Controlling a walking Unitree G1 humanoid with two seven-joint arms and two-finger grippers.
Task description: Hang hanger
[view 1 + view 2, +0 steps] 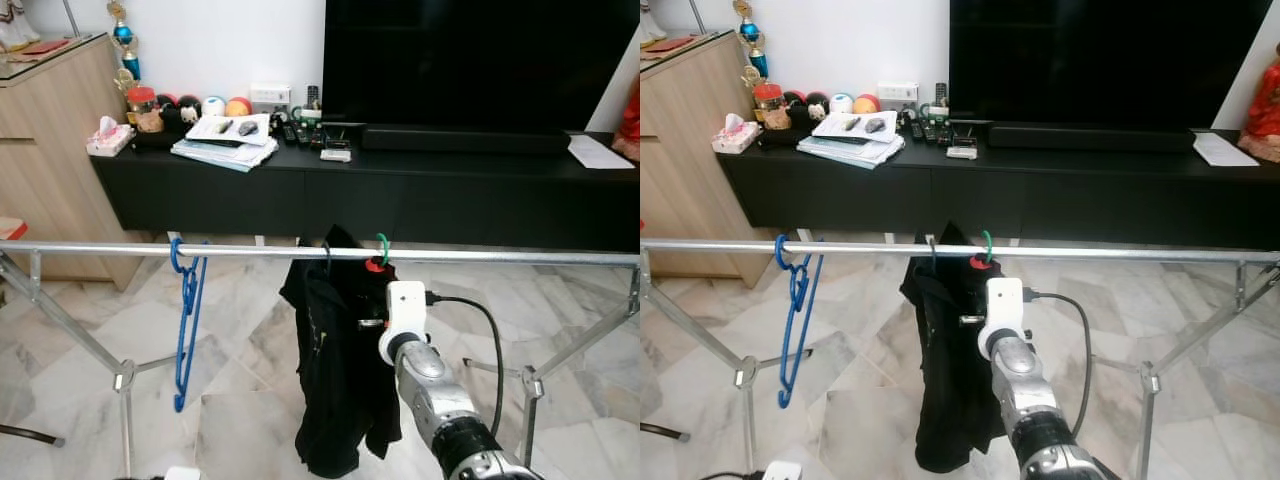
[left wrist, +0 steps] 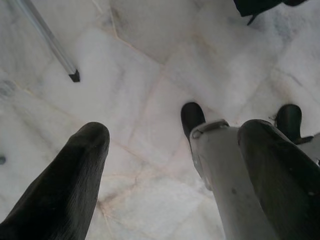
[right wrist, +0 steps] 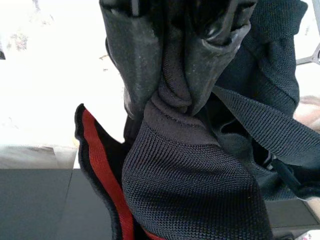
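Hanger: green hook (image 1: 382,243) over the silver rail (image 1: 500,256), near its middle; a red collar piece sits just below the hook.
Garment: black knit top (image 1: 335,370) with a red stripe hangs from that hanger, bunched and drooping toward the floor.
Right gripper: (image 3: 172,95) raised to the garment just under the rail; the two black fingers (image 3: 131,55) are pinched together on a twisted fold of the black knit.
Right arm: silver, white wrist block and black cable, reaching up from below right.
Blue hanger: (image 1: 186,320) empty, hooked on the rail well to the left, apart from the garment.
Left gripper: (image 2: 175,150) hangs low over the marble floor (image 2: 150,60), fingers spread wide, nothing between them.
Beyond the rail: black TV console (image 1: 400,190) with a dark television (image 1: 480,60), soundbar, papers, remotes, coloured balls.
Far left: wooden cabinet (image 1: 50,150) beside the console.
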